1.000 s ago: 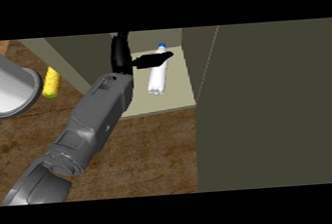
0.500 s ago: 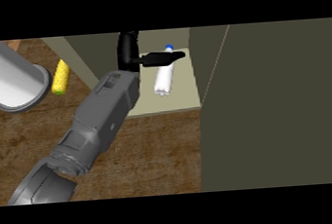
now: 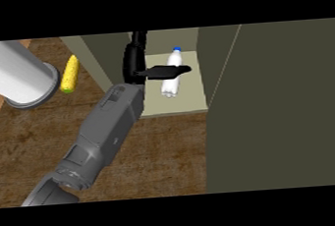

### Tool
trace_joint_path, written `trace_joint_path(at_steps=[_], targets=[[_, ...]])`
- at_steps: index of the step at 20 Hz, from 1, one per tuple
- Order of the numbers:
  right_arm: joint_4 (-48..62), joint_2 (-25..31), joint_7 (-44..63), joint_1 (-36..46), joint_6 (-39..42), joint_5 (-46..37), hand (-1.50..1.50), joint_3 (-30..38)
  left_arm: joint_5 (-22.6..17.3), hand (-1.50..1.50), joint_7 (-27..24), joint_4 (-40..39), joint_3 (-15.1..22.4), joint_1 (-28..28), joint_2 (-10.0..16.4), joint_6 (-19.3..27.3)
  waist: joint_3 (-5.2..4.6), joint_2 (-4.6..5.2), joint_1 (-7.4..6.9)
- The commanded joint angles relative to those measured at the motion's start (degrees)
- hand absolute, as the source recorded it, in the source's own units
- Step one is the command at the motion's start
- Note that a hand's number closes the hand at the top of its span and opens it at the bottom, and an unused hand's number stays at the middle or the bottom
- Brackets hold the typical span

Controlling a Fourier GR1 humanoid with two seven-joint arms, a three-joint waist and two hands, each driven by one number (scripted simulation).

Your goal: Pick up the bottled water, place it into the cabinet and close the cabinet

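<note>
- The water bottle [image 3: 171, 86] lies on the cabinet shelf [image 3: 188, 106], cap toward the far side.
- My left hand [image 3: 134, 63] looks open, with fingers straight along the left wall and the thumb stretched across the bottle.
- On pulling back, that thumb could drag or roll the bottle off the near edge onto the worktop [image 3: 166, 154].
- The door [image 3: 286, 101] at right stands open. Swinging it with my forearm inside would jam it.

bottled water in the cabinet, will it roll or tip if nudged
The bottled water has a round, slim body, so a nudge could roll or tip it. Its pale, smooth plastic may slip. The thumb of the left hand crosses it, maybe steadying it.
</note>
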State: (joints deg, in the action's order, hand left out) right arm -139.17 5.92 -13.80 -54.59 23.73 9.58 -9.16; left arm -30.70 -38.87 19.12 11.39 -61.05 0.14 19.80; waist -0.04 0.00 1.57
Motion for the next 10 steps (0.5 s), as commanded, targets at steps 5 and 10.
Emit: trace_joint_path(at_steps=[5, 10], targets=[[-7.25, -1.2, 3.87, -2.34, -2.25, -2.61, -1.5, -4.87, -5.02, -1.5, 1.51, 16.14, 8.96, 12.16, -0.14, -3.11, -0.03, -0.5, -0.4], [-9.1, -0.86, 4.03, -4.54, -2.78, -2.28, -1.5, -4.85, -7.52, -1.5, 4.21, 28.37, 14.39, 19.52, -0.14, -5.94, -0.03, -0.78, -1.27]])
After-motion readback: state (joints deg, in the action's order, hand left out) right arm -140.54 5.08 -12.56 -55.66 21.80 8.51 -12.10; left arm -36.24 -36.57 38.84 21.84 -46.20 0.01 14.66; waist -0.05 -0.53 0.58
